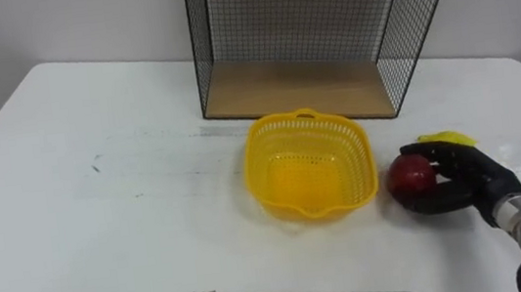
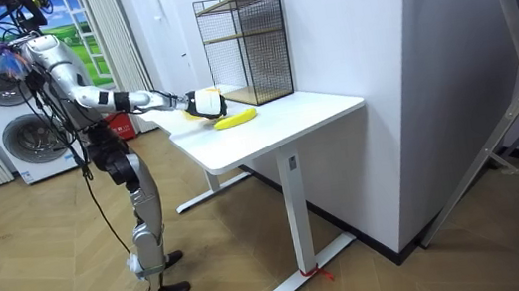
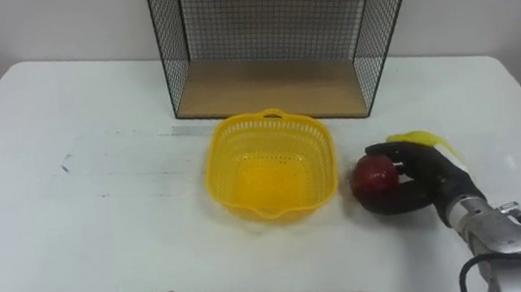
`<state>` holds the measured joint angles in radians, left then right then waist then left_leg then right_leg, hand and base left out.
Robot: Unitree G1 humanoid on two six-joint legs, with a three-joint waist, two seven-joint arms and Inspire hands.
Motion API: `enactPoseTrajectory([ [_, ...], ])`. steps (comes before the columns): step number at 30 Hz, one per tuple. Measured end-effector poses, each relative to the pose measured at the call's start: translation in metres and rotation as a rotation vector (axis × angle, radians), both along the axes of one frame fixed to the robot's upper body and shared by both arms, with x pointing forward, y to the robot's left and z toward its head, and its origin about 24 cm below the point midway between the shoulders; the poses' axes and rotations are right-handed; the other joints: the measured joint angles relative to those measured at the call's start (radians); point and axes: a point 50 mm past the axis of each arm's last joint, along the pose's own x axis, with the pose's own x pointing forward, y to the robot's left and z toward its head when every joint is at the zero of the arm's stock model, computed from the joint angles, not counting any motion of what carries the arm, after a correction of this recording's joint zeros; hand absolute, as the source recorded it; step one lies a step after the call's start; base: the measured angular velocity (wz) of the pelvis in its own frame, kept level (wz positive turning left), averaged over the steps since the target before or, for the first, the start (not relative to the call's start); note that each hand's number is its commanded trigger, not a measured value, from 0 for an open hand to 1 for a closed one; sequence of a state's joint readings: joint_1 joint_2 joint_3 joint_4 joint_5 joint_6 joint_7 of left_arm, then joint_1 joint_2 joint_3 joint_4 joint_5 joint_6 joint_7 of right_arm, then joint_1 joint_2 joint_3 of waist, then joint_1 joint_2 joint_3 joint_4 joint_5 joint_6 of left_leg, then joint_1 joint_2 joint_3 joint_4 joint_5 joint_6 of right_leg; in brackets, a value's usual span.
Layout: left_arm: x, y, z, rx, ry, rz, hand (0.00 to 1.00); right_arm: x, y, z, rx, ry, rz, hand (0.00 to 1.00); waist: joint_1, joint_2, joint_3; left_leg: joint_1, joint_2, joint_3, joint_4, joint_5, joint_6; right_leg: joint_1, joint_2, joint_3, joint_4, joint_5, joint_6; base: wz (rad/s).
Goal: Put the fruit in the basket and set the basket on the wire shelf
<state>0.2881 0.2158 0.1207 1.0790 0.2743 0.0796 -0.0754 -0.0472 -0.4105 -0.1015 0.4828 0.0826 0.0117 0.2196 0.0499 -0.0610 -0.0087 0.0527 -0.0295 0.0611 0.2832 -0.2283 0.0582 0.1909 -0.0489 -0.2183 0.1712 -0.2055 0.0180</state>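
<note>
The white table (image 1: 103, 233) carries everything. In the room view the robot stands upright at its end, with two washing machines (image 2: 1, 89) behind it, and reaches one arm out over the tabletop.

One black wire shelf (image 1: 296, 24) stands at the table's far edge. Three wooden boards show in it, and the lowest one is bare.

One yellow plastic basket (image 1: 308, 165) sits upright in front of the shelf, just clear of its foot and near the middle of the table. Its latticed walls and floor are empty, so no fruit is in it yet.

The right hand (image 1: 466, 177) comes in from the lower right and lies low over the table, to the right of the basket. Its dark fingers are curled round the apple from the right and from behind, closed on it rather than spread. The pictures do not settle whether the apple still rests on the tabletop.

There are two pieces of fruit, both outside the basket. One banana (image 1: 449, 138) lies on the table just behind the hand, its near part hidden by the fingers.

One red apple (image 1: 409, 175) sits in the hand's grasp, just beside the basket's right wall but apart from it.
</note>
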Motion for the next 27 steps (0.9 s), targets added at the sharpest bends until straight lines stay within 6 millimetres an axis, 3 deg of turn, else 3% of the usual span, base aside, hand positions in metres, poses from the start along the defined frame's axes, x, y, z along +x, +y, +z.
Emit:
enactPoseTrajectory([
  [10,0.008,-0.003,-0.001,-0.005,-0.030,-0.010,0.00,0.009,0.003,0.020,-0.042,-0.106,-0.019,1.00,-0.005,-0.010,0.0107,0.009,0.000,0.009,-0.010,0.000,0.000,-0.003,-0.001,0.007,0.000,0.000,0.000,-0.03],
  [17,0.005,-0.002,-0.001,-0.004,-0.022,-0.008,0.00,0.023,0.020,0.067,-0.078,-0.328,0.029,1.00,-0.017,-0.014,0.0101,-0.008,0.000,0.012,-0.012,0.000,0.000,-0.014,0.000,0.012,0.000,0.000,0.000,-0.01],
  [27,0.008,-0.002,-0.001,-0.005,-0.032,-0.011,0.00,0.026,0.025,0.080,-0.098,-0.388,0.034,1.00,-0.007,-0.014,0.0135,-0.008,0.001,0.012,-0.012,0.000,0.000,-0.019,0.001,0.014,0.000,0.000,0.000,0.00],
])
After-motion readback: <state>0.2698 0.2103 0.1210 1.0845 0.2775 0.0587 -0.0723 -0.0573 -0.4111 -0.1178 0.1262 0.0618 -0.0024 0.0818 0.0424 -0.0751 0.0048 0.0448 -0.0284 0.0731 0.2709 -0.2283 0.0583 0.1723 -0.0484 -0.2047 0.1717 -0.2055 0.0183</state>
